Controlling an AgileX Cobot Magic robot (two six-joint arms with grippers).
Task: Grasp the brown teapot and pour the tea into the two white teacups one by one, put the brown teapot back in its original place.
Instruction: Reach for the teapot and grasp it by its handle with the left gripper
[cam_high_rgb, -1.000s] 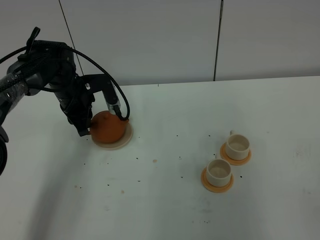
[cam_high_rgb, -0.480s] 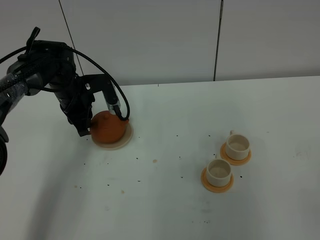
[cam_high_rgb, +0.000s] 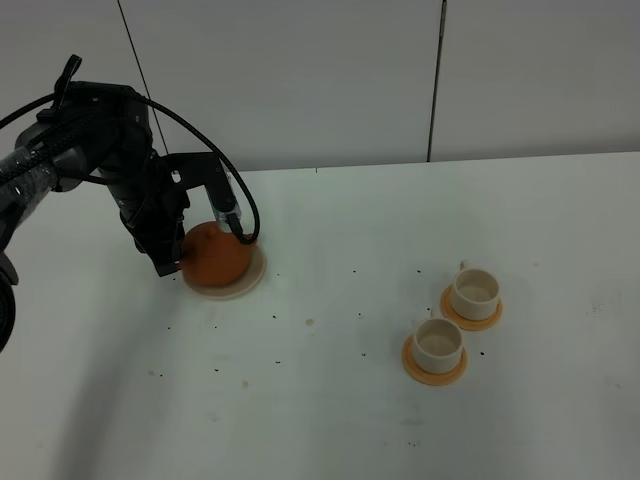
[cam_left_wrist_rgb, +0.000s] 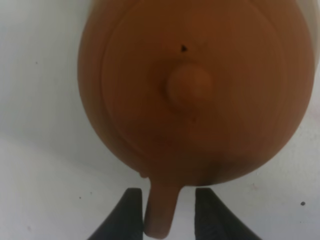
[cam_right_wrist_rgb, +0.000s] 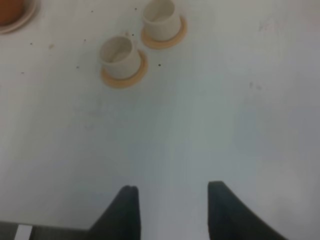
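The brown teapot (cam_high_rgb: 218, 258) (cam_left_wrist_rgb: 200, 85) stands upright with its lid on, on the cream saucer (cam_high_rgb: 250, 281), at the left of the table. My left gripper (cam_high_rgb: 172, 258) (cam_left_wrist_rgb: 162, 220) is down at the teapot's left side, open. Its two black fingers (cam_left_wrist_rgb: 127, 215) flank the teapot's handle (cam_left_wrist_rgb: 160, 212) with a gap on each side. The two white teacups (cam_high_rgb: 475, 290) (cam_high_rgb: 438, 341) sit on orange coasters at the right, also seen as cups (cam_right_wrist_rgb: 161, 15) (cam_right_wrist_rgb: 119, 52) in the right wrist view. My right gripper (cam_right_wrist_rgb: 172, 210) hangs open and empty above bare table, out of the high view.
Dark specks and a small brown stain (cam_high_rgb: 310, 322) dot the white table (cam_high_rgb: 330, 420). A white wall panel with a dark seam (cam_high_rgb: 435, 80) runs behind the table's far edge. The left arm's black cable (cam_high_rgb: 215, 160) loops over the teapot.
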